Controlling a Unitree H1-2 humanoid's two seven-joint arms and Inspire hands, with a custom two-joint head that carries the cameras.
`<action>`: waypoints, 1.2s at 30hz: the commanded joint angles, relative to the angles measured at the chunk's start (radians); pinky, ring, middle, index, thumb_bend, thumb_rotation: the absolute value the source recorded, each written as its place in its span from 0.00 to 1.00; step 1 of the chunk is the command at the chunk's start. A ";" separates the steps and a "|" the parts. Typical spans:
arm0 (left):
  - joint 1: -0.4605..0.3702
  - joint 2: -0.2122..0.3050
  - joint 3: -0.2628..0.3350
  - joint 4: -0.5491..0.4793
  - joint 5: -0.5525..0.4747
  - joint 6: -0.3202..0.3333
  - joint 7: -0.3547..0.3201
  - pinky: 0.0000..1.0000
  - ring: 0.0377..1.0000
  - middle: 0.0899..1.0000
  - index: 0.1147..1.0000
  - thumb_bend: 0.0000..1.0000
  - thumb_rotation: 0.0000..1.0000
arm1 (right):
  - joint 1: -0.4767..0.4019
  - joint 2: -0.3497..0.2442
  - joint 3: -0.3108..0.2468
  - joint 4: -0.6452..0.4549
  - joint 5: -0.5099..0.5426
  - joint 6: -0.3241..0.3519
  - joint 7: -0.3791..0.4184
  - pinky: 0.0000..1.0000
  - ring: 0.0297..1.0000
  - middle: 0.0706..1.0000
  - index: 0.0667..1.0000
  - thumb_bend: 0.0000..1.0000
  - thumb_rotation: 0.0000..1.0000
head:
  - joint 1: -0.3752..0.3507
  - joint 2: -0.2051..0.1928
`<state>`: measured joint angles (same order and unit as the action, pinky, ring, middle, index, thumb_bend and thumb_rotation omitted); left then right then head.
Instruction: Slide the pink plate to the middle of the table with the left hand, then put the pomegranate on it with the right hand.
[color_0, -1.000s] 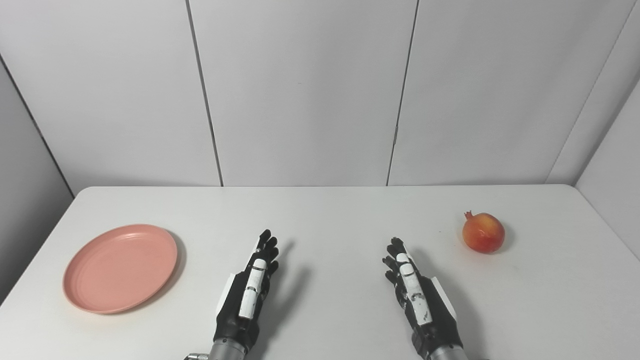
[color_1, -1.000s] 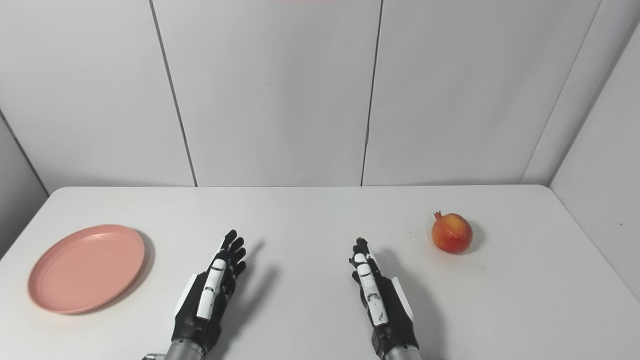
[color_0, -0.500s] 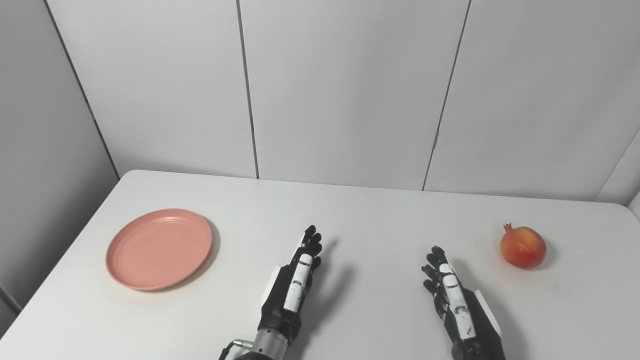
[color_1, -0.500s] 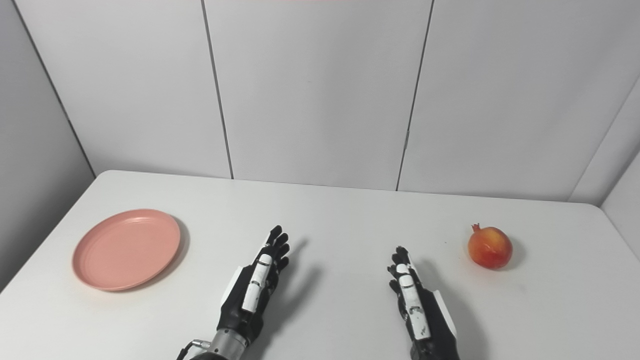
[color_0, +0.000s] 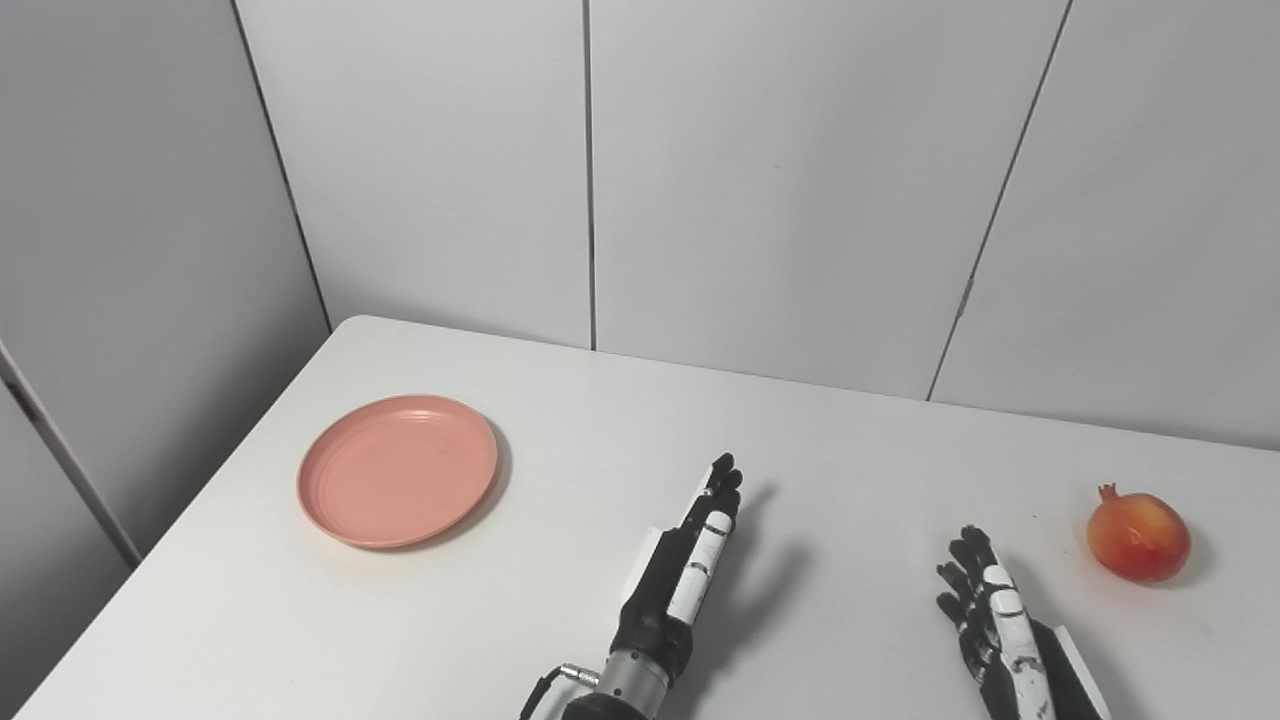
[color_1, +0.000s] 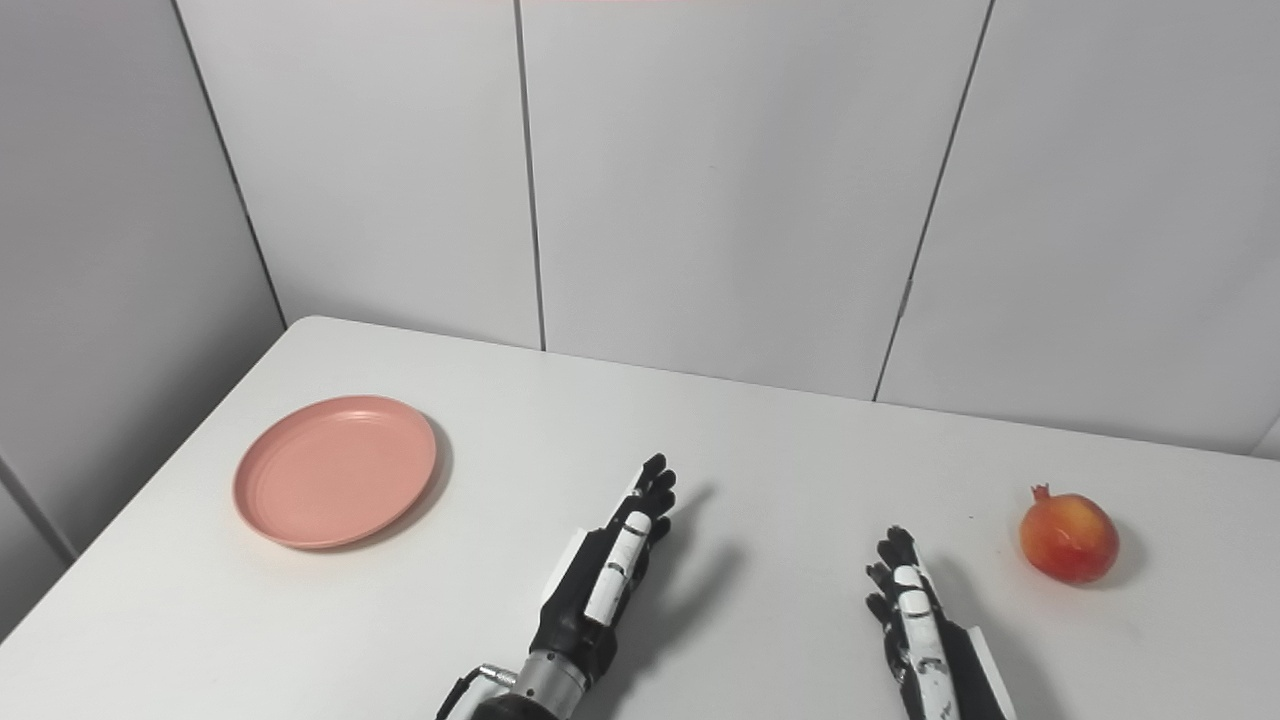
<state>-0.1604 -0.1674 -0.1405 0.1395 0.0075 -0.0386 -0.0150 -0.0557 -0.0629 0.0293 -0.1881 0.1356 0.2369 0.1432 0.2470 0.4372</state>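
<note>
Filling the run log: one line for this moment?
left hand open, idle | right hand open, idle | pink plate untouched | pomegranate untouched

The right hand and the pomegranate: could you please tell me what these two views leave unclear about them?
- Right hand: wrist and palm base cut off by the bottom edge in both views.
- Pomegranate: its far side and underside are hidden by its own body; the crown is too small for detail.
- Pink plate: underside hidden against the table.
</note>
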 joint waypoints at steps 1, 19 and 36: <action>-0.013 -0.014 -0.005 0.010 0.013 0.016 0.006 1.00 1.00 1.00 1.00 0.41 1.00 | -0.020 -0.001 -0.005 -0.039 0.009 -0.033 0.003 1.00 1.00 1.00 0.99 0.20 1.00 | -0.001 0.000; -0.036 -0.014 0.007 0.022 0.002 0.003 -0.001 1.00 1.00 1.00 1.00 0.39 1.00 | -0.029 0.005 -0.001 -0.023 0.005 -0.035 0.002 1.00 1.00 1.00 1.00 0.17 1.00 | 0.010 -0.009; -0.072 0.014 0.029 -0.151 0.016 0.026 0.001 1.00 1.00 1.00 1.00 0.45 1.00 | -0.032 0.016 0.002 -0.018 0.006 -0.035 0.002 1.00 1.00 1.00 1.00 0.17 1.00 | 0.022 -0.014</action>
<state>-0.1884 -0.1544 -0.1063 0.0284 0.0196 -0.0057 -0.0123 -0.0592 -0.0514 0.0331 -0.1843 0.1337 0.2370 0.1430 0.2700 0.4218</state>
